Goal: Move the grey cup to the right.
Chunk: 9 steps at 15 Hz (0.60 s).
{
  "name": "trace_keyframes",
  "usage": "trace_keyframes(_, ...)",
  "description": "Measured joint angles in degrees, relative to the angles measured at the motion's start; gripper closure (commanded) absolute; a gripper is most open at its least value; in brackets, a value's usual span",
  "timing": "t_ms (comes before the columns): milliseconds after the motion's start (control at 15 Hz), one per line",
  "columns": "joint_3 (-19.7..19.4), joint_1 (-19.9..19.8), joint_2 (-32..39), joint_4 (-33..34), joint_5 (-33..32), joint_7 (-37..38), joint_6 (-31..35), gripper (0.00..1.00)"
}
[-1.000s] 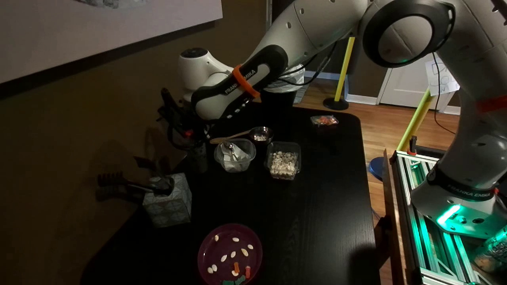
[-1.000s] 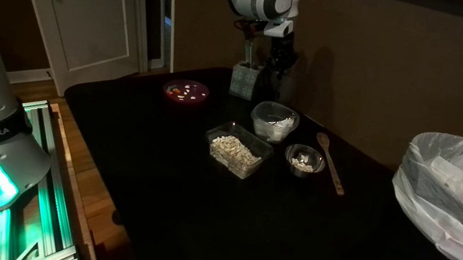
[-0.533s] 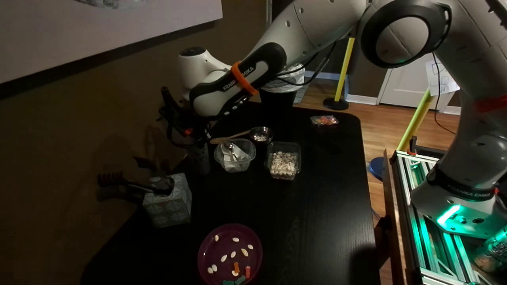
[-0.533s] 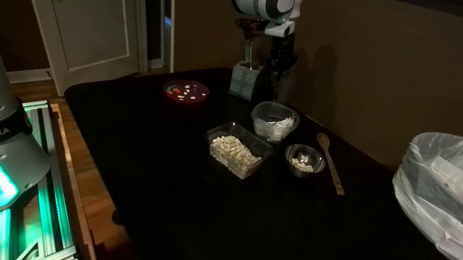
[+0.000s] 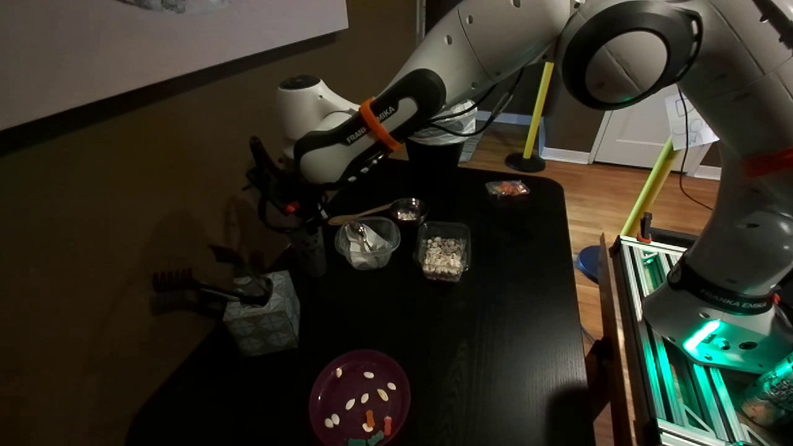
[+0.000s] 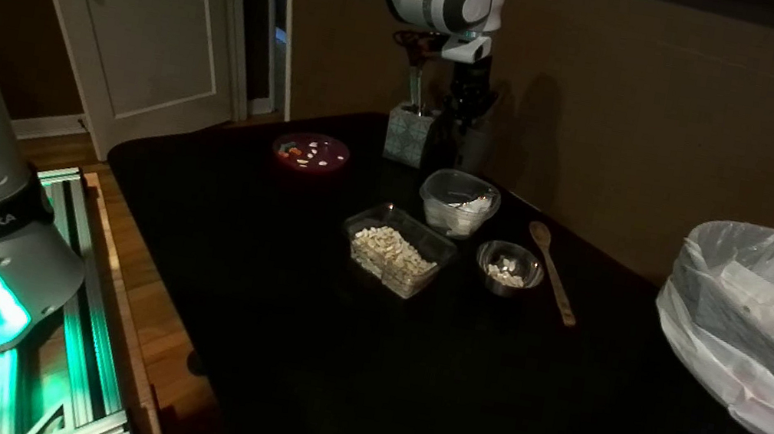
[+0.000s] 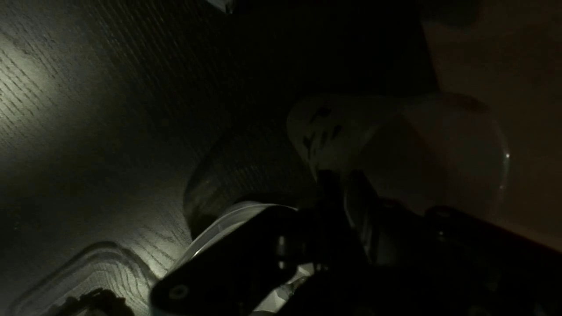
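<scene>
Flanking grey cup (image 5: 311, 254): clear tub (image 5: 385, 255)

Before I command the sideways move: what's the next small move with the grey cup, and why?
I'd probably close the gripper gently, in place. In the wrist view it's at the wall of the grey cup, but the picture is too dark to tell whether it grips. In an exterior view the clear tub sits close beside the cup, so a slip could knock it.
</scene>
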Motion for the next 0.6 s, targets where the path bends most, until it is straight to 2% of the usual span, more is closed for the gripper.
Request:
trace_keyframes(467, 0.0, 0.0, -0.04, 1.1, 0.06, 0.0, -0.06, 0.04)
trace_keyframes(600, -0.01, 0.01, -0.31, 1.28, 0.03, -0.05, -0.53, 0.0)
